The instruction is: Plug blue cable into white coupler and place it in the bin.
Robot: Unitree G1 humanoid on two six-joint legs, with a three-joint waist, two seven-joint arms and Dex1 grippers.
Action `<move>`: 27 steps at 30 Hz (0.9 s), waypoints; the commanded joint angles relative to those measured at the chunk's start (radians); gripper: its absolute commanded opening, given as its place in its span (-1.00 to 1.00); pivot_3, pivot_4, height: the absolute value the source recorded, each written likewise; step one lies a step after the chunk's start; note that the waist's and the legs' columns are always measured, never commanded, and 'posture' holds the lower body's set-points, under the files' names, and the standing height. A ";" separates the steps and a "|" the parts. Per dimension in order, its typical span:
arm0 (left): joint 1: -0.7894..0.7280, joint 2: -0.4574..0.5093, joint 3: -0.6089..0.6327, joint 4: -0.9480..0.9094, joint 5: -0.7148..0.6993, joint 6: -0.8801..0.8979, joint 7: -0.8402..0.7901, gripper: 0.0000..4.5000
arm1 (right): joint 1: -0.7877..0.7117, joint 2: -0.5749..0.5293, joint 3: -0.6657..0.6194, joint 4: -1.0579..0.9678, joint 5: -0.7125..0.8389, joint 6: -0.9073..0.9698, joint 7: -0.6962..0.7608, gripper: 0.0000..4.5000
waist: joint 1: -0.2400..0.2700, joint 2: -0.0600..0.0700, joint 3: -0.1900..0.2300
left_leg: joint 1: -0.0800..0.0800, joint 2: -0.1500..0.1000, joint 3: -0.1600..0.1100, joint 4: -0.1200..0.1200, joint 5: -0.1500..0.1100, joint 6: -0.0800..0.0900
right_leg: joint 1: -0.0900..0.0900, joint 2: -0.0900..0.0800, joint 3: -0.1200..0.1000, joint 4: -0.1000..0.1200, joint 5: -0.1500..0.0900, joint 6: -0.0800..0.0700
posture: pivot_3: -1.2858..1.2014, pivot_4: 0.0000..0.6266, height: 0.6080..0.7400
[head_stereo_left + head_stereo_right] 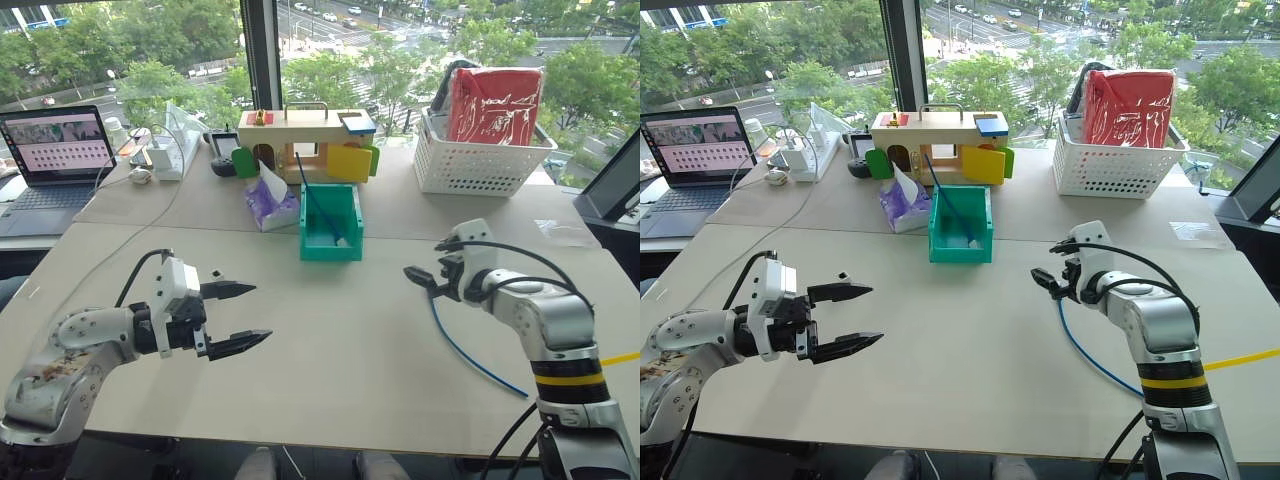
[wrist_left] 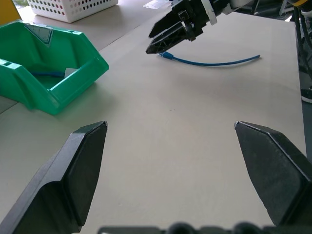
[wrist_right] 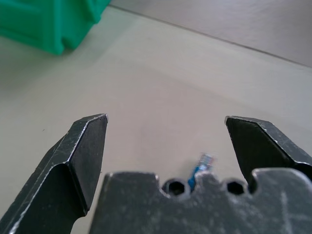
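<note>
A blue cable (image 1: 470,358) lies on the table at the right, its plug (image 3: 204,163) pointing toward the middle. My right gripper (image 1: 422,264) hovers open just above that plug end, with nothing between its fingers. The teal bin (image 1: 330,250) stands at the table's centre back. A second blue cable (image 1: 314,203) leans out of the bin, and a tiny white coupler (image 1: 342,241) lies inside at its end. My left gripper (image 1: 262,312) is open and empty over the near left of the table, pointing right toward the bin (image 2: 73,80) and the right gripper (image 2: 152,42).
Behind the bin stand a wooden toy house (image 1: 305,135) and a purple tissue pack (image 1: 270,205). A white lattice basket (image 1: 480,170) with a red bag is at the back right. A laptop (image 1: 60,150) and a white charger block (image 1: 162,157) sit back left.
</note>
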State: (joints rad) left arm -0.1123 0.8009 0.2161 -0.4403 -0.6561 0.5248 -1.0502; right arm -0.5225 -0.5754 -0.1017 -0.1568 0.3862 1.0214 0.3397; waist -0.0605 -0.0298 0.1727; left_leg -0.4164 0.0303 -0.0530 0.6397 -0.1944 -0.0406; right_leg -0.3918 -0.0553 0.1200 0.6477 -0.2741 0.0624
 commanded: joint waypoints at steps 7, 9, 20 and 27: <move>-0.155 -0.020 -0.074 0.069 0.040 -0.052 0.008 1.00 | 0.112 0.089 -0.033 -0.112 -0.029 0.063 -0.107 0.99 | -0.011 0.000 0.000 | 0.000 0.000 0.001 0.000 0.000 0.000 | 0.000 0.000 0.001 0.000 0.000 0.000 | 0.03 -0.52 1.00; -0.175 -0.021 -0.076 0.086 0.048 -0.061 0.004 1.00 | 0.114 0.100 -0.035 -0.099 -0.045 0.049 -0.124 0.99 | -0.012 0.000 0.000 | 0.001 0.001 0.001 0.000 0.000 0.000 | 0.000 0.001 0.001 0.001 0.000 0.000 | 0.03 -0.52 1.00; -0.176 -0.017 -0.090 0.089 0.062 -0.060 -0.004 1.00 | 0.156 0.117 -0.010 -0.017 -0.105 -0.036 -0.127 0.05 | -0.009 0.000 0.000 | 0.000 0.001 0.000 0.000 0.000 0.000 | 0.000 0.001 0.001 0.000 0.000 -0.001 | 0.03 -0.52 1.00; -0.158 -0.010 -0.097 0.093 0.077 -0.063 -0.012 1.00 | 0.094 0.006 0.126 -0.033 -0.127 -0.163 0.082 -0.98 | -0.011 0.000 0.000 | 0.000 0.001 0.001 0.000 0.000 0.000 | 0.000 0.001 0.001 0.000 0.000 -0.001 | 0.03 -0.52 1.00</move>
State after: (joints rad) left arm -0.2719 0.7814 0.1153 -0.3357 -0.5815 0.4816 -1.0540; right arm -0.3876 -0.5214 -0.0131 -0.1560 0.2649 0.9323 0.3272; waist -0.0714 -0.0296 0.1728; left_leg -0.4161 0.0311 -0.0523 0.6397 -0.1945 -0.0404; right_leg -0.3922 -0.0540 0.1207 0.6477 -0.2738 0.0619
